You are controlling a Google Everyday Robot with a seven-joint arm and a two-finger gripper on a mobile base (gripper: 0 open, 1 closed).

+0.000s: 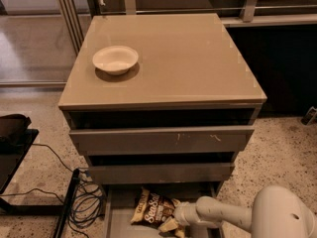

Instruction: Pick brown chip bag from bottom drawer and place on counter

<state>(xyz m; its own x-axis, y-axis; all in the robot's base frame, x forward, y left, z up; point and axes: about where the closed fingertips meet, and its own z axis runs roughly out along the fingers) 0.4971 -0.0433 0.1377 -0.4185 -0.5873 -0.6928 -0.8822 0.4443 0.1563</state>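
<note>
The brown chip bag (pixel 151 208) lies in the open bottom drawer (pixel 119 217) at the bottom middle of the camera view, below the two upper drawer fronts. My gripper (pixel 170 225) reaches in from the lower right on a white arm and sits at the bag's right edge, touching or nearly touching it. The counter (pixel 183 58) is the glossy taupe top of the cabinet.
A white bowl (pixel 115 59) stands on the counter's left part. Black cables (pixel 84 202) and a black stand (pixel 15 148) lie on the speckled floor to the left of the cabinet. A dark wall and rail run behind the cabinet.
</note>
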